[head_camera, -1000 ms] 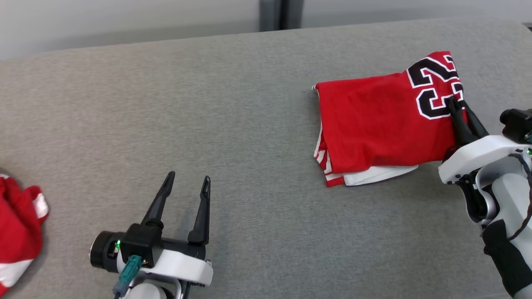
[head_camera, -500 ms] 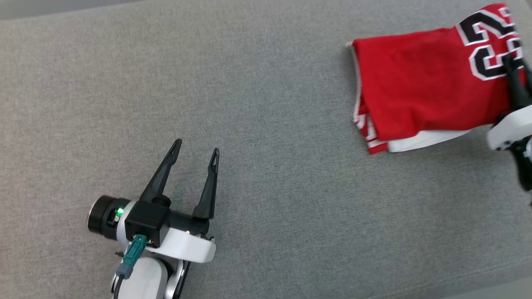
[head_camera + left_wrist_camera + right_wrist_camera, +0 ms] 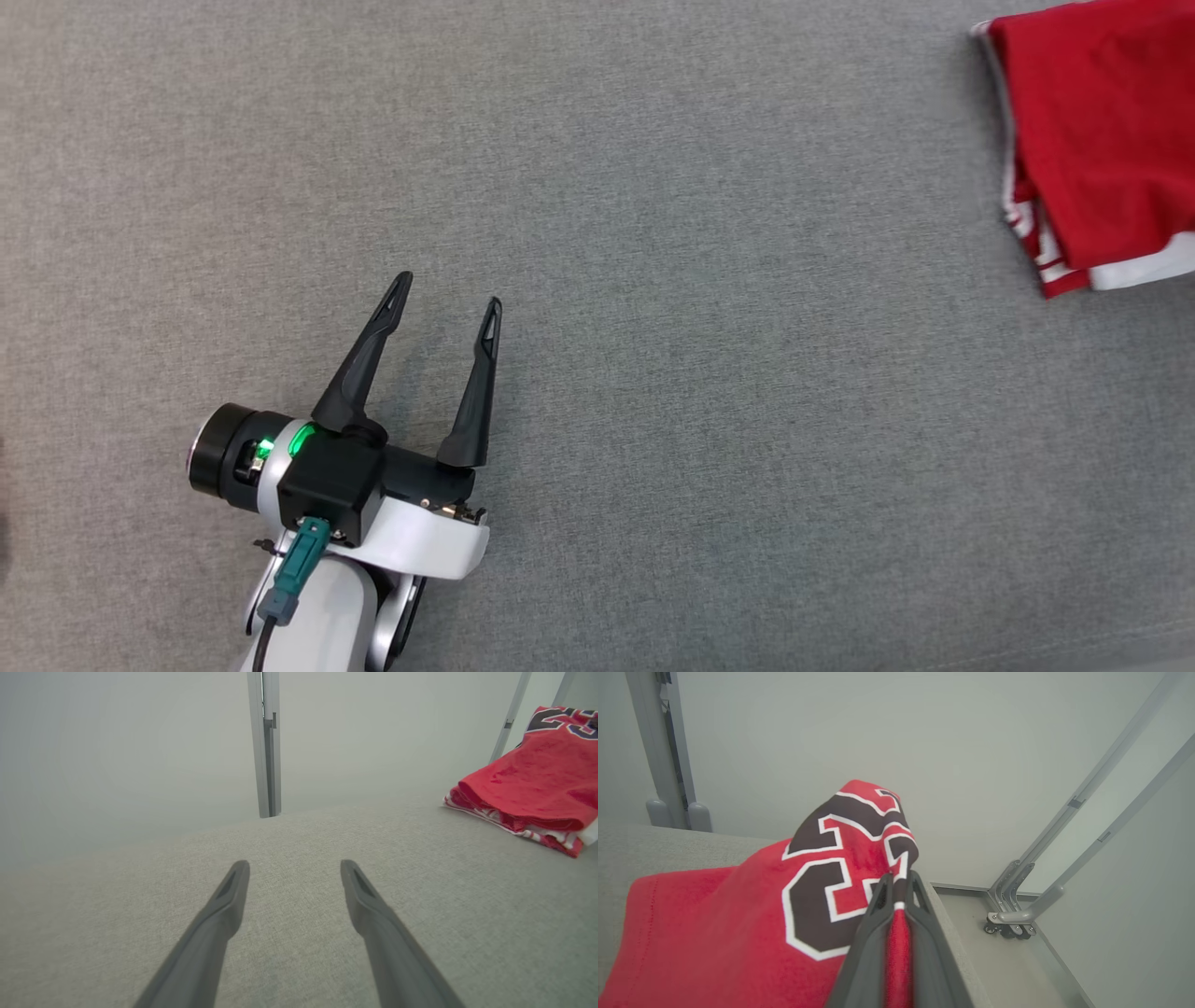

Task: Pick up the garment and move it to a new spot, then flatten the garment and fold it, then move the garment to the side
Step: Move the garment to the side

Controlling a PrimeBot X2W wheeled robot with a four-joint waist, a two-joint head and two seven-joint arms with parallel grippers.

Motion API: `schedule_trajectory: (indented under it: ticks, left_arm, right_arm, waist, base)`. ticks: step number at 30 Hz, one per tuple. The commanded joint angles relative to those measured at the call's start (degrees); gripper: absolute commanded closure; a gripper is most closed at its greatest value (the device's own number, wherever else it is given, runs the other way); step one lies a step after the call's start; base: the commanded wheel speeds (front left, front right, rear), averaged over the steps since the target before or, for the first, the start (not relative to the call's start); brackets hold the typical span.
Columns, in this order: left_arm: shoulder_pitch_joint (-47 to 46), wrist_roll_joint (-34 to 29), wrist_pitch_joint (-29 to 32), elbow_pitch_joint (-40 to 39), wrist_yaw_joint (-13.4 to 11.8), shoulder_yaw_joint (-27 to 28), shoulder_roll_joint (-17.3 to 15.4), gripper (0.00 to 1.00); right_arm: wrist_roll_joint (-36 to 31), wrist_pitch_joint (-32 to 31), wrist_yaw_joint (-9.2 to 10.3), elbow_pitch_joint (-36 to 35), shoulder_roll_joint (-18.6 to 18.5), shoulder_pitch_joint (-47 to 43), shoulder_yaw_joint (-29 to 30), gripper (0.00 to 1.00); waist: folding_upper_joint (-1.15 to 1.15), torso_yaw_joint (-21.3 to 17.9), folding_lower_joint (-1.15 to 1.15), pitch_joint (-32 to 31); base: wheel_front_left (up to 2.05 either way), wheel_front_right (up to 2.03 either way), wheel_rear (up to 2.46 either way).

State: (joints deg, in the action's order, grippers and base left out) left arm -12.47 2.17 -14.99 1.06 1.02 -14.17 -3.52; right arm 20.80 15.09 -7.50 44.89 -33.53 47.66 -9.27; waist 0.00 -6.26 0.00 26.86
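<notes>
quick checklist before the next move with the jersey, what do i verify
1. Grip of the right tool: ok, shut on a fold of the jersey by its number.
2. Is the left tool free: ok, open, holding nothing, over bare surface.
3. Fold intact: ok, layers stacked, with the gripped corner lifted and the rest lying on the surface.
4. Layers aligned: not ok, a white layer sticks out beneath the red.
5. Room on the right: probably not ok, as the surface's edge runs just beside the right tool, with floor beyond.
</notes>
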Motion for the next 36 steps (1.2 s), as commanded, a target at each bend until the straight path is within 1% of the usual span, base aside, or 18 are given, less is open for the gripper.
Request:
schedule_trajectory:
  ticks: [1, 5, 9, 15, 20, 25, 26, 27, 28, 29, 30, 32, 34, 36]
  left_arm:
    - [-1.0, -0.2, -0.3, -0.4, 0.0, 0.0, -0.3, 0.0]
    - [-0.9, -0.1, -0.3, -0.9, -0.3, 0.0, -0.3, 0.0]
    - [-1.5, -0.1, -0.3, -1.0, -0.1, -0.2, -0.3, 0.0]
    - [-2.4, -0.4, -0.3, -1.1, 0.3, -0.7, -0.4, 0.0]
    - [-2.5, -0.6, -0.3, -1.2, 0.4, -0.6, -0.7, 0.0]
    - [-2.5, -0.6, -0.3, -1.4, 0.1, -0.6, -0.9, 0.0]
    - [-2.5, -0.6, -0.3, -1.5, 0.0, -0.6, -0.8, 0.0]
    - [-2.5, -0.6, -0.3, -1.5, 0.0, -0.7, -0.8, 0.0]
    - [-2.4, -0.6, -0.3, -1.5, 0.0, -0.8, -0.8, 0.0]
    - [-2.4, -0.6, -0.3, -1.4, 0.0, -0.9, -0.8, 0.0]
    - [-2.4, -0.5, -0.3, -1.4, 0.0, -0.9, -0.8, 0.0]
    - [-2.6, -0.4, -0.3, -1.3, 0.0, -1.1, -0.7, 0.0]
    - [-2.8, -0.2, -0.3, -1.2, 0.0, -1.3, -0.7, 0.0]
    - [-2.9, 0.0, -0.3, -1.1, -0.2, -1.3, -0.6, 0.0]
  right_arm:
    - [-1.0, 0.1, 0.0, -0.1, -0.9, 0.4, 1.0, 1.0]
    - [-3.0, 0.1, 0.0, 0.0, -1.4, 0.3, 2.3, 1.0]
    - [-5.0, 0.1, 0.0, 1.7, -0.7, 1.1, 2.6, 1.0]
    - [-7.7, 0.1, 0.0, 4.0, -0.2, 2.2, 5.2, 1.0]
    - [-14.6, 0.1, 0.01, 6.3, -0.7, 3.7, 10.3, 1.0]
    - [-23.5, 0.1, 0.01, 7.1, 0.3, 3.5, 16.2, 1.0]
    - [-25.2, 0.1, 0.01, 7.2, 0.5, 3.5, 17.6, 0.89]
    - [-26.8, 0.1, 0.01, 7.2, 1.0, 3.3, 18.1, 0.73]
    - [-27.9, 0.1, 0.01, 7.3, 1.6, 3.4, 19.2, 0.61]
    - [-28.9, 0.1, 0.01, 7.3, 2.1, 3.4, 20.2, 0.29]
    - [-30.3, 0.1, 0.01, 6.8, 2.3, 3.4, 21.0, 0.0]
    - [-32.5, 0.1, 0.01, 5.4, 3.2, 3.5, 22.7, 0.0]
    - [-34.6, 0.1, 0.0, 3.4, 4.9, 3.3, 23.6, 0.0]
    - [-35.3, 0.0, 0.0, 1.0, 6.9, 2.8, 24.0, 0.0]
  waist:
    - [0.0, 0.4, 0.0, 0.3]
    - [0.0, 0.8, 0.0, 0.9]
    - [0.0, 1.1, 0.0, 1.9]
    - [0.0, 1.7, 0.0, 3.4]
    - [0.0, 2.3, 0.0, 4.1]
    - [0.0, 2.4, 0.0, 4.2]
    - [0.0, 2.4, 0.0, 4.2]
    - [0.0, 2.4, 0.0, 4.2]
    - [0.0, 2.3, 0.0, 4.1]
    - [0.0, 2.3, 0.0, 4.0]
    - [0.0, 2.2, 0.0, 4.0]
    - [0.0, 2.2, 0.0, 3.9]
    - [0.0, 2.1, 0.0, 3.7]
    - [0.0, 2.1, 0.0, 3.2]
  base:
    - [0.0, 0.0, 0.0]
    - [0.0, 0.0, 0.0]
    - [0.0, 0.0, 0.0]
    - [0.0, 0.0, 0.0]
    - [0.0, 0.0, 0.0]
    - [0.0, 0.0, 0.0]
    - [0.0, 0.0, 0.0]
    - [0.0, 0.0, 0.0]
    - [0.0, 0.0, 0.0]
    - [0.0, 0.0, 0.0]
    - [0.0, 0.0, 0.0]
    - [0.0, 0.0, 0.0]
    - [0.0, 0.0, 0.0]
    - [0.0, 0.0, 0.0]
